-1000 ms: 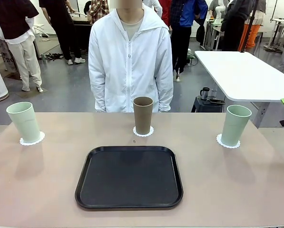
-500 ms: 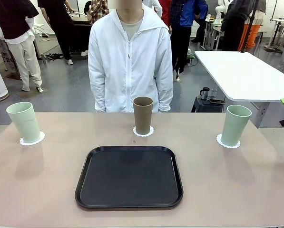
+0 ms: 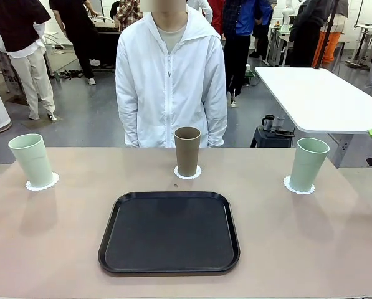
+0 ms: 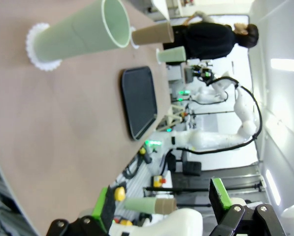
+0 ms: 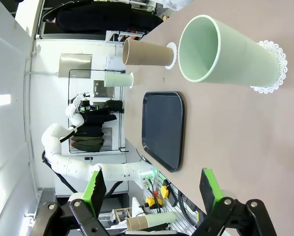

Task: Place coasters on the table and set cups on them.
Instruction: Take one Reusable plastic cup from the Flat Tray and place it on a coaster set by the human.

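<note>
Three cups stand upright on the beige table, each on a white lacy coaster. The left mint cup rests on its coaster, the brown cup on the middle coaster, the right mint cup on the right coaster. My left gripper is open, off the table's edge, with the left mint cup well ahead of it. My right gripper is open too, back from the right mint cup.
A black rectangular tray lies bare in the middle of the table near its front. A person in a white jacket stands at the far side behind the brown cup. A white table stands at the back right.
</note>
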Robot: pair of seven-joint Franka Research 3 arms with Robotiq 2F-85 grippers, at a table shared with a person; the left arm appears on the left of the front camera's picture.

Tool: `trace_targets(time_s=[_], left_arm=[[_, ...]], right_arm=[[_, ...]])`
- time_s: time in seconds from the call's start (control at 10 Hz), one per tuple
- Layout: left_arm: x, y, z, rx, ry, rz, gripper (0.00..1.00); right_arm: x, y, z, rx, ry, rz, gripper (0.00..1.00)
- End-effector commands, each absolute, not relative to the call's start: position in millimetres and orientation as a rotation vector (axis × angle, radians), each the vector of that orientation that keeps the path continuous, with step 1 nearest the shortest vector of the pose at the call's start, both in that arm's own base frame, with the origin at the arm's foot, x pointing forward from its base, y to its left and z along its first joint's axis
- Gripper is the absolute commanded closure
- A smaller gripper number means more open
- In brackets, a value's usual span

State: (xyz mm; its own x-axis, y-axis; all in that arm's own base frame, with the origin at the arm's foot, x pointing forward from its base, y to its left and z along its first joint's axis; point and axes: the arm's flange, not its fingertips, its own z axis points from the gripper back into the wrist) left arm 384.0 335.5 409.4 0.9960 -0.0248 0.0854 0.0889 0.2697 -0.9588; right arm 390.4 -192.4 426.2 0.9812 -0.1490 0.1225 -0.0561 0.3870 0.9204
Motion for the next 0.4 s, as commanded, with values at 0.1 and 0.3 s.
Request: trace_targets(time_s=[0.1,0.3], left_arm=[[383.3,334.8,411.9,-1.29,-0.054,-0.074,0.0],[383.3,334.8,411.9,-1.29,-0.054,-0.074,0.0]], right_arm=[[390.1,-192.8,425.5,1.171,-0.197,-0.056,0.0],[390.1,-192.8,425.5,1.171,-0.197,-0.056,0.0]])
